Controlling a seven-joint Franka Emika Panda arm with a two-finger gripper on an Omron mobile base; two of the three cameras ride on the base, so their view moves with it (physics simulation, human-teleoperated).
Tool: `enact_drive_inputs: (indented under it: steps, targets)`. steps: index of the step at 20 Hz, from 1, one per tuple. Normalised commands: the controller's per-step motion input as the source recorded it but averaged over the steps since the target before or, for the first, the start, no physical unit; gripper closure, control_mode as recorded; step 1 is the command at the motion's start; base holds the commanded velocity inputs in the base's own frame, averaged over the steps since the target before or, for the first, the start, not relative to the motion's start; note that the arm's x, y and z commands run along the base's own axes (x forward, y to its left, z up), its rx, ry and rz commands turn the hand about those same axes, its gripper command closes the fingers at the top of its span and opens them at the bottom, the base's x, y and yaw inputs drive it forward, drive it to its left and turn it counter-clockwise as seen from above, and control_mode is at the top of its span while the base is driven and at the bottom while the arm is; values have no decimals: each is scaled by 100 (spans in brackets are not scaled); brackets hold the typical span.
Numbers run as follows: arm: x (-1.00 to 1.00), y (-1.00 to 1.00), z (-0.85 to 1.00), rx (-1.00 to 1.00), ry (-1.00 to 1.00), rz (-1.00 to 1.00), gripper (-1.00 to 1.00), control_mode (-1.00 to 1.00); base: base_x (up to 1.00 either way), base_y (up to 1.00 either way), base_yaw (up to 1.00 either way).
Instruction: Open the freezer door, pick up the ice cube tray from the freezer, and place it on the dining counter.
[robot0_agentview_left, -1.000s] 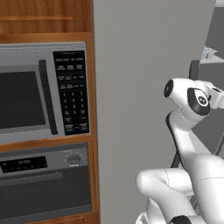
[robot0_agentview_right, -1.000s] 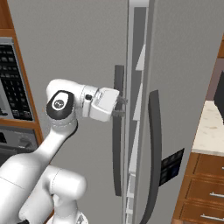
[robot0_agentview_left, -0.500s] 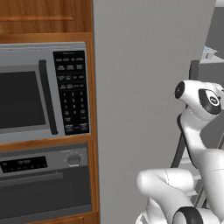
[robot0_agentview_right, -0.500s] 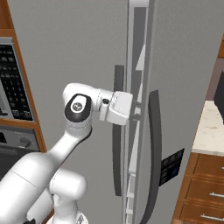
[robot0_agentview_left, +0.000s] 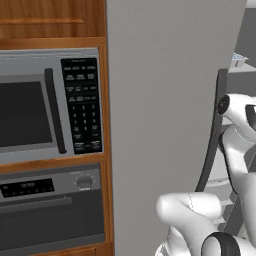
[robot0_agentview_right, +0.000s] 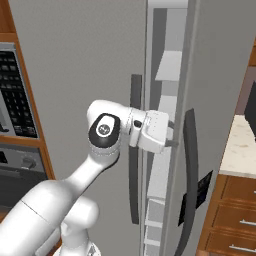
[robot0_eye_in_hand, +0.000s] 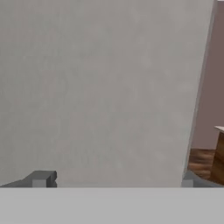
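The freezer door (robot0_agentview_right: 85, 60), a plain grey slab with a long dark handle (robot0_agentview_right: 135, 150) and a small dark panel low down, stands slightly ajar, a narrow gap showing pale inner shelves (robot0_agentview_right: 167, 67) between it and the matching door (robot0_agentview_right: 220, 75), which carries its own dark handle (robot0_agentview_right: 191, 155). The white arm reaches across the front of the matching door, its gripper (robot0_agentview_right: 172, 142) pushed into the gap at handle height. In the hand view the two dark fingertips (robot0_eye_in_hand: 41, 178) sit far apart at the bottom corners with nothing between them, facing a flat grey surface; a strip of wooden floor (robot0_eye_in_hand: 201, 162) shows past its right edge. To the left of the freezer, a steel microwave (robot0_agentview_left: 50, 105) sits above an oven (robot0_agentview_left: 50, 210) in wood cabinetry. To the right, a pale counter edge (robot0_agentview_right: 240, 150) tops wooden drawers (robot0_agentview_right: 232, 215).
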Motion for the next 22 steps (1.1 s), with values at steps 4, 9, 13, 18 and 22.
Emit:
enact_drive_inputs:
  steps: [4,9,13,18,22]
  targets:
    - [0,-62,0,0,0,0,-100,-100,0,0,0]
    - [0,-62,0,0,0,0,-100,-100,0,0,0]
    - [0,-60,0,0,0,1,-100,-100,0,0,0]
    - [6,-53,0,1,0,4,-100,-100,0,0,0]
    - [21,-42,0,2,0,5,-100,-100,0,0,0]
